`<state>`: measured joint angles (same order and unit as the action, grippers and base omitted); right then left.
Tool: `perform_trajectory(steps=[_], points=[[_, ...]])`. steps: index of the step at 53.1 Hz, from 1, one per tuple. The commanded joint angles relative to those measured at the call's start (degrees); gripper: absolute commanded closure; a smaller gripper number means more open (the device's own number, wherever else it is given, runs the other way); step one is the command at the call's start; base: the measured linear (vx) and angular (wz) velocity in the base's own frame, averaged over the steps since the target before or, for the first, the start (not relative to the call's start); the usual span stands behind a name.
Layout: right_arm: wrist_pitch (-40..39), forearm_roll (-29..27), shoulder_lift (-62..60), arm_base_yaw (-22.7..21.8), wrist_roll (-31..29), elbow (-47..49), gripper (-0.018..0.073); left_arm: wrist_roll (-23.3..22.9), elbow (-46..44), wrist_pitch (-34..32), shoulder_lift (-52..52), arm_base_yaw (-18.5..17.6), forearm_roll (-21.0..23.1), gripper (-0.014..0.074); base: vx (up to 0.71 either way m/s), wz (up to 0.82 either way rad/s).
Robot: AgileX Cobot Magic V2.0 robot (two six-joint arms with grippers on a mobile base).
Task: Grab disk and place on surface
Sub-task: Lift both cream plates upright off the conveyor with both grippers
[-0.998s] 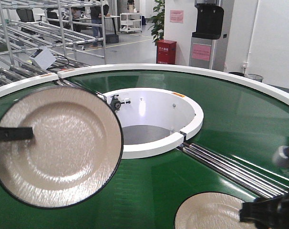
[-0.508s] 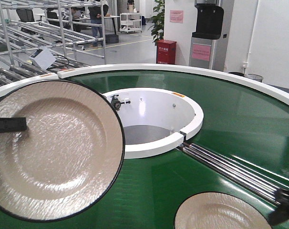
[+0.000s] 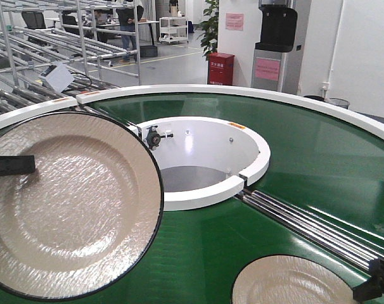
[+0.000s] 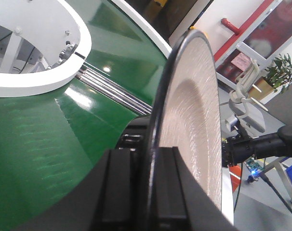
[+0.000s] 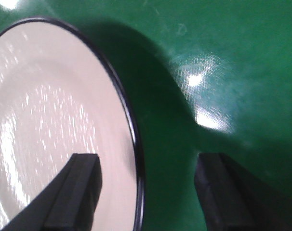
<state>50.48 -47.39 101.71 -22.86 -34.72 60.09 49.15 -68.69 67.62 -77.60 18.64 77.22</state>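
Glazed, stiff and likely brittle, the disk (image 3: 71, 202) hangs rim-clamped in my left pincer (image 4: 146, 161) while my right pincer (image 5: 146, 166) gapes wide.

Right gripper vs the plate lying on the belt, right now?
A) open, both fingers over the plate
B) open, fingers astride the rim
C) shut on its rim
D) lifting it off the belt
B: the right gripper is open, one finger over the plate, the other over the green belt.
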Motion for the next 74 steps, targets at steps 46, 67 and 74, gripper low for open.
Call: perform_trajectory(steps=[46,67,74], points=[[13.9,-35.3,-10.0,3.8,-6.9,1.7,0.0568,-7.2,-1.6,-5.0,2.0,-0.4,2.7,0.0605,0.0,0.0],[12.9,-38.5,-30.1,1.9,-1.2,1.7,0.0568,-16.0,-1.6,-2.5,2.0,-0.4,2.9,0.0605,0.0,0.0],[12.1,-37.7,-32.4,2.0,-1.2,1.7,0.0568,-18.0,-1.6,-1.8,2.0,-0.4,2.9,0.0605,0.0,0.0]])
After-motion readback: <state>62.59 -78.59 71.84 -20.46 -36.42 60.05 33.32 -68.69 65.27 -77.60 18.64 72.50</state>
